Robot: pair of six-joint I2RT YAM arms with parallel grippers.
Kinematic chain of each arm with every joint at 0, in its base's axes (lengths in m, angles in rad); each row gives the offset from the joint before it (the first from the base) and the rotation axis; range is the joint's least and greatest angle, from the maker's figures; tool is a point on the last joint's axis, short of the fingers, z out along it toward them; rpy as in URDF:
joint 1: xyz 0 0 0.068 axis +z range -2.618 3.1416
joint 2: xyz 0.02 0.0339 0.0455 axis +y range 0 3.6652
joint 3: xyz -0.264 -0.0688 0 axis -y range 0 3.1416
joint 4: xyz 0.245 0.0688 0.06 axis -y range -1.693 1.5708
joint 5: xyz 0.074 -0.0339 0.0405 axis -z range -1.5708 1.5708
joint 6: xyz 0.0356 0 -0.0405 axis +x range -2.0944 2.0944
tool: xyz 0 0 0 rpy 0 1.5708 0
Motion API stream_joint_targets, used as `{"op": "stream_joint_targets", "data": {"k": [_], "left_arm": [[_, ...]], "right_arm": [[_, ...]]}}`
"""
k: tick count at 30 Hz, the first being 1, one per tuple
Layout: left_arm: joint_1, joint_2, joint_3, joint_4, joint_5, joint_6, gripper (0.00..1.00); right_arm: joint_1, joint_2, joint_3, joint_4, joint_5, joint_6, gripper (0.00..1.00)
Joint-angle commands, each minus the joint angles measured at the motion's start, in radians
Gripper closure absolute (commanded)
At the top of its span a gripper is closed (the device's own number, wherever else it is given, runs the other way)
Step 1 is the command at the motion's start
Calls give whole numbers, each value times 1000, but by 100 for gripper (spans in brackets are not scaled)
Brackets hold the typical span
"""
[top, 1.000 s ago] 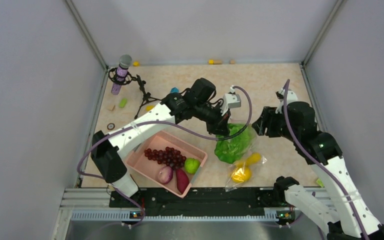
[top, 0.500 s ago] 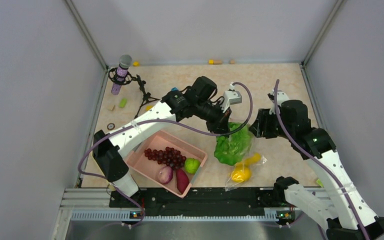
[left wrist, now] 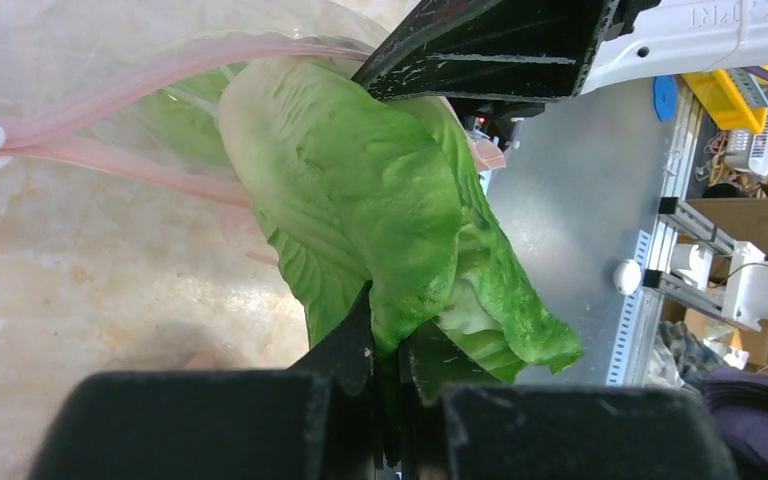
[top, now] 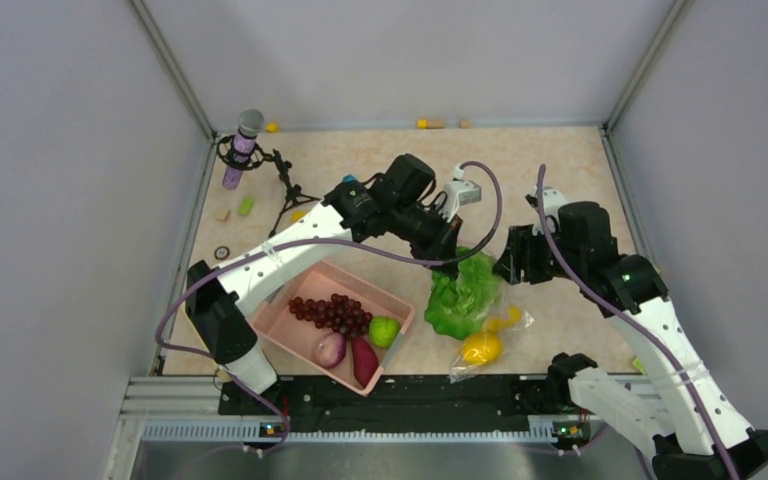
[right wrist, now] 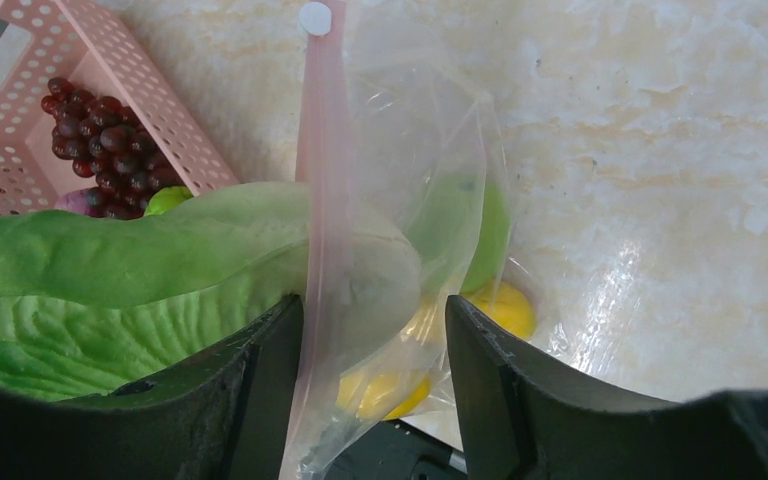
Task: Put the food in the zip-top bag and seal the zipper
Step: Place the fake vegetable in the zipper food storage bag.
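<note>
- Nearest the arms, the basket [top: 290,290] holds the grapes [top: 332,312], onion [top: 329,349], sweet potato [top: 364,360] and a green fruit [top: 384,331]. This food is not yet bagged and sits within the left arm's reach.
- Just right of it, the bag [right wrist: 430,150] has its closed end on the bench [top: 560,180], toward the arms. The lemon [top: 482,347] and banana [top: 503,320] lie inside at that end, leaving the mouth end free.
- The lettuce [left wrist: 360,190] is partly in. One end passes between the two lips of the zipper [right wrist: 322,150]; the rest is outside.
- The left hand [left wrist: 385,345] is pressed together on the lettuce's outer edge, pinching it. I judge this lets the leaf be fed in lengthwise.
- The right hand [right wrist: 370,310] meets the mouth from the other side, fingers spread. One zipper lip runs between them against one finger, not pinched. Likely it props the mouth open for the leaf.
- Farthest back, a microphone [top: 243,145] on its stand and small blocks [top: 246,205] lie well apart from the work.
</note>
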Motion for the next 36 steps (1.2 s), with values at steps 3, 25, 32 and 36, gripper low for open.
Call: {"op": "stream_joint_targets", "data": {"k": [3,25,32,36], "left_arm": [[0,-37,24,78,3,-45,100],[3,11,87,68,48,-151,100],[29,-31,116,92,127,-314,100],[69,-106,40,199,177,-451,100]], "right_arm": [[6,-19,38,0,-83,-9,45],[6,14,13,98,-33,-8,100],[8,-25,78,291,-271,-42,100],[8,-6,94,387,-413,-31,100]]}}
